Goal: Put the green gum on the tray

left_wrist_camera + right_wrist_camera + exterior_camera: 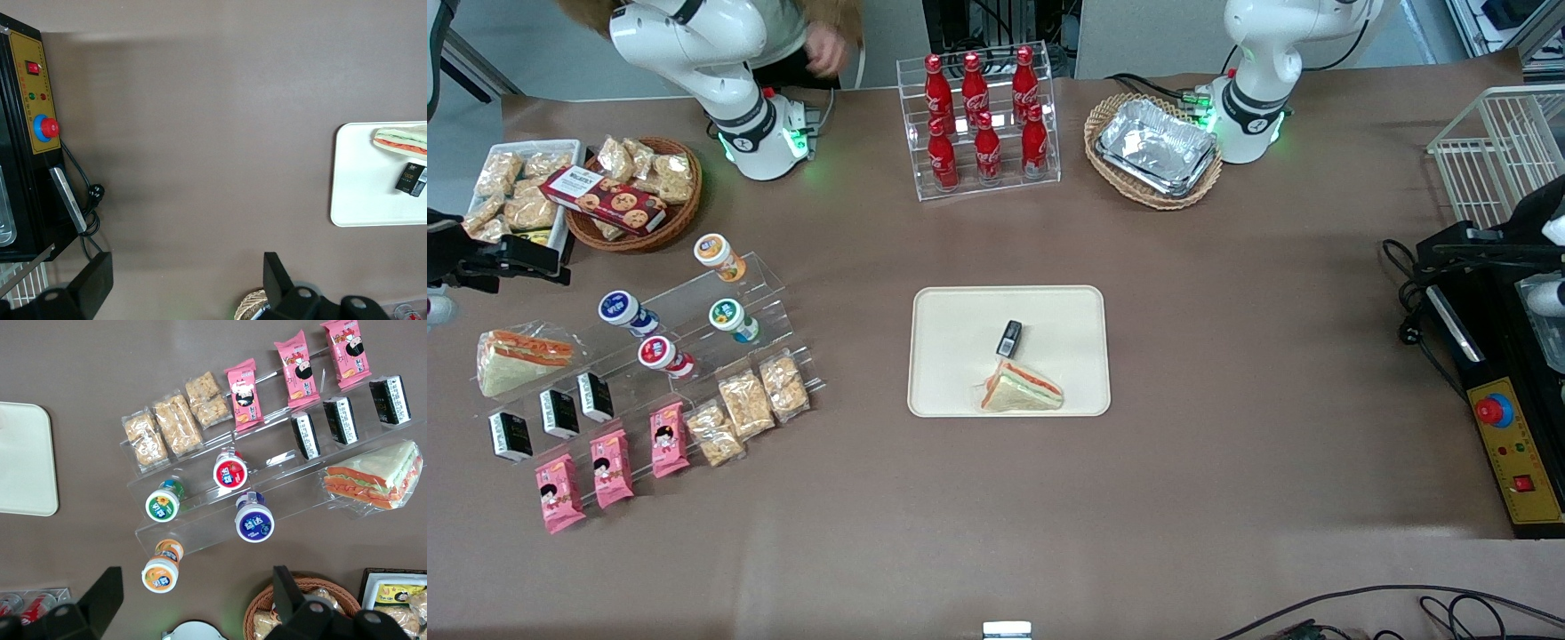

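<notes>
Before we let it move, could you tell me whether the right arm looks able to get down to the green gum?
Probably yes: the green gum lies uncovered on the clear stepped stand, apart from neighbouring bottles, with the open end effector high up and off to one side.

The gripper [193, 603] is showing only its two dark fingers [100, 597], its body cut off. The tray [23, 460] is running off the edge. The green gum [162, 505] label is reading too small.
</notes>
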{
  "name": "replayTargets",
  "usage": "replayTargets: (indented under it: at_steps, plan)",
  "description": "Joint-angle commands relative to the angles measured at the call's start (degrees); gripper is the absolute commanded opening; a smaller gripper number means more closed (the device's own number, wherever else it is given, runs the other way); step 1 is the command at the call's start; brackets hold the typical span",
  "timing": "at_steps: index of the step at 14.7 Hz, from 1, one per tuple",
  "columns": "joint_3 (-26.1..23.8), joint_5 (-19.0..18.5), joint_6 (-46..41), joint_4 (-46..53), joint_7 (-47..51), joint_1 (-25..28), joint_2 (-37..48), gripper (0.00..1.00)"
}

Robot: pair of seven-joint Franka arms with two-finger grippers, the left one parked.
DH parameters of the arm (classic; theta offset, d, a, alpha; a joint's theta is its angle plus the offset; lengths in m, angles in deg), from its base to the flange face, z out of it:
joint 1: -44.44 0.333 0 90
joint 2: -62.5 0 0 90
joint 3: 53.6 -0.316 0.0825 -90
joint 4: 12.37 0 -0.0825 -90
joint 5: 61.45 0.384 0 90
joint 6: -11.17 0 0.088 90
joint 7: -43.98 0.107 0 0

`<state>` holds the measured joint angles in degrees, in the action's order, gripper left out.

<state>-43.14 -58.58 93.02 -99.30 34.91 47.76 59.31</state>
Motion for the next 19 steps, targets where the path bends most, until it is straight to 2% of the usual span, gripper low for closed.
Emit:
replayTargets:
  at_steps: [1,15,17,19]
  plan:
    - [0.0,0.4,0.3,1.1,-0.7,-0.6,-0.7,1.00]
    - [0.0,0.4,-0.1,-1.1,0.1,-0.3,0.3,1.00]
    - [-0.1,0.4,0.5,-3.5,0.1,-0.3,2.4,1.00]
    - [-0.1,0.3,4.2,-10.1,0.1,-0.1,7.0,1.00]
